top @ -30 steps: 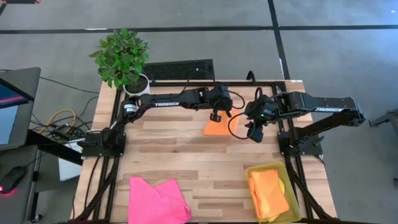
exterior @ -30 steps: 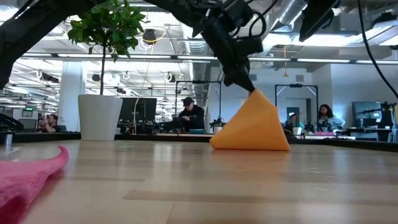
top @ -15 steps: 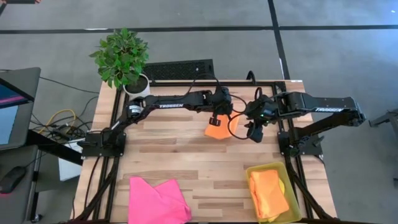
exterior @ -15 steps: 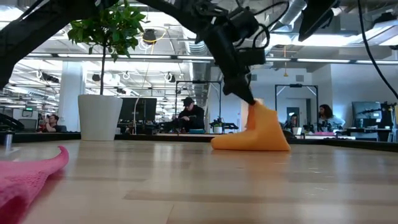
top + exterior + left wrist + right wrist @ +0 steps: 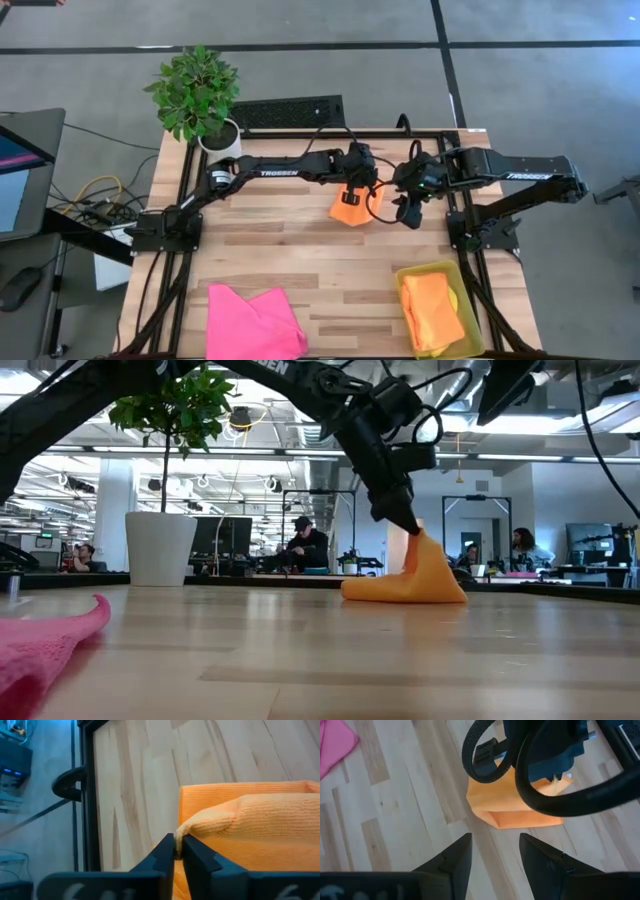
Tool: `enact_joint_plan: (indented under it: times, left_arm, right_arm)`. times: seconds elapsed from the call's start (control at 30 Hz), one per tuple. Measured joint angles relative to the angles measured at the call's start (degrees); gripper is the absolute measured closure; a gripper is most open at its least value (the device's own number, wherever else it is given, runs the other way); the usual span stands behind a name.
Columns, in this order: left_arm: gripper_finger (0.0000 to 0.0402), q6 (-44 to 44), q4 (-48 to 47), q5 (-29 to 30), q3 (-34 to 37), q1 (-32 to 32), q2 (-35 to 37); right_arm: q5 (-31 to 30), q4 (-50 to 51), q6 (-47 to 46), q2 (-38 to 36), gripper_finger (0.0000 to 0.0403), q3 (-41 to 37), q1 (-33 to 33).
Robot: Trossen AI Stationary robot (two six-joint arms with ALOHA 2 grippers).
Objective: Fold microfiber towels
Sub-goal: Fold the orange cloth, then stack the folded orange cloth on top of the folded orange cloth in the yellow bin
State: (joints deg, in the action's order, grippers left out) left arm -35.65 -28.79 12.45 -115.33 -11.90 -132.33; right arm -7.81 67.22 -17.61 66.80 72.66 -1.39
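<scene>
A monitor [image 5: 25, 170] stands off the table's left edge, and a potted plant [image 5: 197, 95] sits at its far left corner. A pink towel [image 5: 254, 322] lies crumpled at the near edge. The left arm, lettered TROSSEN, reaches across to mid-table, where the left gripper [image 5: 177, 851] is pinched on a raised edge of an orange towel [image 5: 349, 207], folded over on the wood. The right gripper [image 5: 495, 851] hangs just beside it, fingers apart. A yellow bin [image 5: 409, 274] at the near right corner holds another orange towel [image 5: 432, 309].
</scene>
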Motion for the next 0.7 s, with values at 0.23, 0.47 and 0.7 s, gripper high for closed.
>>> enact_joint_plan:
  times: [0.23, 0.47, 0.7]
  left_arm:
    - [0.0307, 0.4, 0.3, 0.3, 0.0, 0.0, 0.0]
    - [0.0283, 2.6, -3.1, 2.9, -0.6, -0.1, 0.4]
    - [0.0285, 11.4, -19.6, -6.3, -6.5, -1.5, 3.7]
  right_arm:
    - [0.0, 0.0, 0.0, 0.0, 0.0217, 0.0, 0.0]
    - [0.0, 0.6, 0.0, 0.0, 0.0217, 0.0, 0.0]
    - [0.2, 3.8, 2.9, 0.0, 0.0217, -0.8, -2.1]
